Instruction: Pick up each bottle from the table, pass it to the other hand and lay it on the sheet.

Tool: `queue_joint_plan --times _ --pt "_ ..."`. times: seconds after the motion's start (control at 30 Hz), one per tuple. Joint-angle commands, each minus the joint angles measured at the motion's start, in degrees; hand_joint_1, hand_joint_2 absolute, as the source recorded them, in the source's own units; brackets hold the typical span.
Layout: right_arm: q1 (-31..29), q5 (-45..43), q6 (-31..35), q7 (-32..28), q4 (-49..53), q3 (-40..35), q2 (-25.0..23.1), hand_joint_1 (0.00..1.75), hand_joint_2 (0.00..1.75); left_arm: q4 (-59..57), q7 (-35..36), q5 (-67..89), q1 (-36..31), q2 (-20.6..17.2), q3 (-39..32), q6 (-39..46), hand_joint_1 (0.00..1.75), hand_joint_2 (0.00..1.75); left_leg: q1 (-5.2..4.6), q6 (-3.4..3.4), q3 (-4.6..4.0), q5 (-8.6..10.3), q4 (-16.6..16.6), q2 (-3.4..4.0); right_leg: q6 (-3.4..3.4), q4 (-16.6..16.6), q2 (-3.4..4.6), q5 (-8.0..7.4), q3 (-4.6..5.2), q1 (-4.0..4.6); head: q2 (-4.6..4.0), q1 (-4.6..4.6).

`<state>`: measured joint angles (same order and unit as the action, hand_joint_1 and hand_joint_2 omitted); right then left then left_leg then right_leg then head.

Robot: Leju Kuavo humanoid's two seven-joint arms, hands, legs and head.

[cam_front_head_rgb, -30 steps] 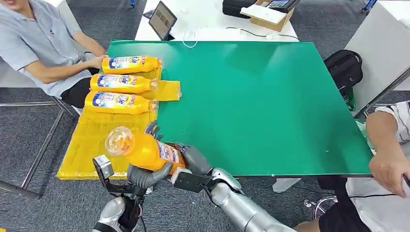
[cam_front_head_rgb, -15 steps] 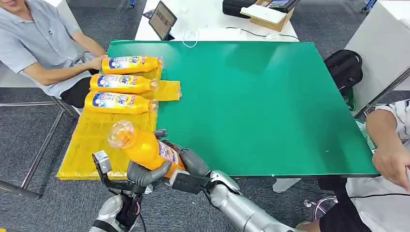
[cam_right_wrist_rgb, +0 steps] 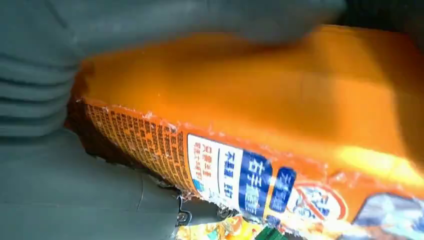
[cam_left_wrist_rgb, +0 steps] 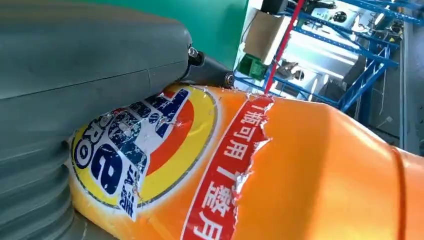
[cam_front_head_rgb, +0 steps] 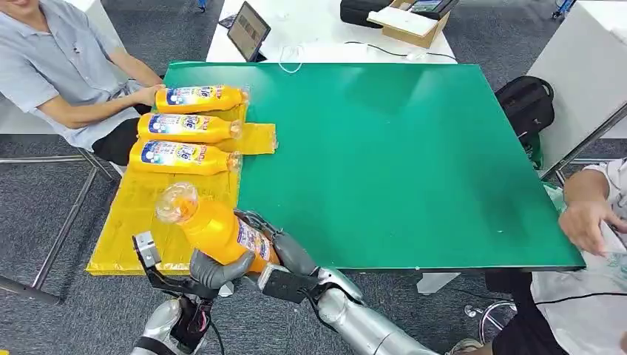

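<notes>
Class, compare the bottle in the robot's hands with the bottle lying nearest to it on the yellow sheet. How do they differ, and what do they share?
The held bottle is up off the table, gripped by the left hand and right hand; the nearest laid bottle rests flat on the yellow sheet, untouched. The held bottle tilts, cap toward the camera; the laid bottle's cap points toward the green table. Both are orange with blue-and-white labels.

The held bottle (cam_front_head_rgb: 214, 229) hides only part of both hands in the head view: the left hand's (cam_front_head_rgb: 214, 268) grey curl beneath it and the right hand's (cam_front_head_rgb: 285, 251) back show. Both wrist views cut the bottle off at the edges; the right wrist view is blurred. The picture's right edge crops a person's hand (cam_front_head_rgb: 591, 222).
</notes>
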<state>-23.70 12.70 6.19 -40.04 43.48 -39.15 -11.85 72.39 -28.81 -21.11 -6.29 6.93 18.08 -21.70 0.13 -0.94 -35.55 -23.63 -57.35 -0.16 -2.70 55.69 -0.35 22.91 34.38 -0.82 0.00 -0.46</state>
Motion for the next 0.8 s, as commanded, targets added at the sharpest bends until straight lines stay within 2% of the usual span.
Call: queue_joint_plan --times 0.03,0.17,0.23,0.33,0.43,0.5,0.6,0.67,0.7,0.73,0.77,0.8 --pt "3.7 -2.1 2.8 0.0 7.4 -0.1 1.1 0.00 0.00 -4.7 3.4 1.2 -8.2 -1.0 -3.8 9.0 1.75 1.75 0.07 0.07 0.13 -0.07 0.0 -0.13 0.11 0.0 -0.12 0.11 -0.18 0.08 0.00 0.02" --pt "7.0 -3.8 7.8 0.0 11.4 3.4 0.7 0.00 0.00 -13.5 0.2 18.1 -15.3 -0.8 -6.4 34.1 1.75 1.75 0.08 0.08 0.10 0.02 0.0 -0.35 0.11 0.0 -0.34 0.10 -0.20 0.09 0.00 0.00" --pt "9.1 -5.4 10.1 0.0 13.5 5.8 0.6 0.00 0.00 -16.3 -1.4 24.1 -17.8 -0.2 -6.8 39.6 1.75 1.75 0.07 0.07 0.14 0.00 0.0 -0.33 0.11 0.0 -0.31 0.10 -0.26 0.07 0.00 0.22" --pt "8.6 -4.8 13.1 0.0 10.6 7.4 1.0 0.00 0.00 -18.2 -1.6 29.1 -20.0 -0.5 -7.0 42.5 1.75 1.75 0.08 0.13 0.21 -0.05 0.0 0.01 0.16 0.0 -0.08 0.04 -0.16 0.08 0.00 -0.18" --pt "7.7 -5.1 12.6 0.0 7.0 9.2 0.8 0.00 0.00 -20.8 -0.6 31.3 -22.1 -1.5 -7.5 43.0 1.75 1.75 0.12 0.08 0.21 0.02 0.0 -0.40 0.13 0.0 -0.39 0.12 -0.29 0.10 0.00 -0.07" --pt "7.7 -4.6 12.7 0.0 6.7 9.7 1.0 0.00 0.00 -23.4 0.2 33.3 -24.4 -2.7 -7.3 43.0 1.75 1.75 0.11 0.07 0.21 0.01 0.0 -0.12 0.12 0.0 -0.15 0.05 -0.26 0.09 0.00 -0.09" --pt "7.8 -4.5 12.7 0.0 6.7 10.9 0.7 0.00 0.00 -28.7 1.8 39.7 -28.4 -4.1 -7.1 47.0 1.75 1.75 0.08 0.08 0.09 0.06 0.0 -0.14 0.10 0.0 -0.15 0.01 -0.14 0.07 0.00 -0.04" --pt "7.9 -4.3 12.3 0.0 7.0 11.2 0.3 0.00 0.00 -34.5 4.6 48.3 -32.1 -5.6 -4.7 52.2 1.75 1.75 0.07 0.12 0.19 0.03 0.0 -0.17 0.16 0.1 -0.18 0.06 -0.24 0.06 0.00 -0.07" --pt "7.9 -4.3 12.3 0.0 7.0 11.2 0.3 0.00 0.00 -34.5 4.6 48.3 -32.1 -5.6 -4.7 52.2 1.75 1.75 0.07 0.09 0.10 0.05 0.0 -0.12 0.11 0.0 -0.14 0.01 -0.14 0.06 0.00 -0.07" --pt "7.9 -3.8 12.1 0.0 7.4 11.0 0.1 0.00 0.00 -39.7 8.2 55.1 -34.9 -6.6 -2.3 54.9 1.75 1.75 0.06 0.08 0.07 0.06 0.0 -0.11 0.10 0.0 -0.13 0.00 -0.12 0.06 0.00 -0.07" --pt "8.1 -3.6 11.7 0.0 8.0 10.7 0.0 0.00 0.00 -43.5 11.8 59.9 -37.1 -7.3 -0.2 55.0 1.75 1.75 0.09 0.12 0.19 0.00 0.0 -0.10 0.15 0.1 -0.11 0.05 -0.22 0.09 0.00 -0.07" --pt "8.1 -3.5 11.8 0.0 7.9 10.7 -0.2 0.00 0.00 -44.1 11.9 60.1 -37.7 -7.3 -0.4 54.7 1.75 1.75 0.09 0.11 0.13 0.04 0.0 -0.14 0.13 0.1 -0.15 0.03 -0.17 0.10 0.00 -0.07"
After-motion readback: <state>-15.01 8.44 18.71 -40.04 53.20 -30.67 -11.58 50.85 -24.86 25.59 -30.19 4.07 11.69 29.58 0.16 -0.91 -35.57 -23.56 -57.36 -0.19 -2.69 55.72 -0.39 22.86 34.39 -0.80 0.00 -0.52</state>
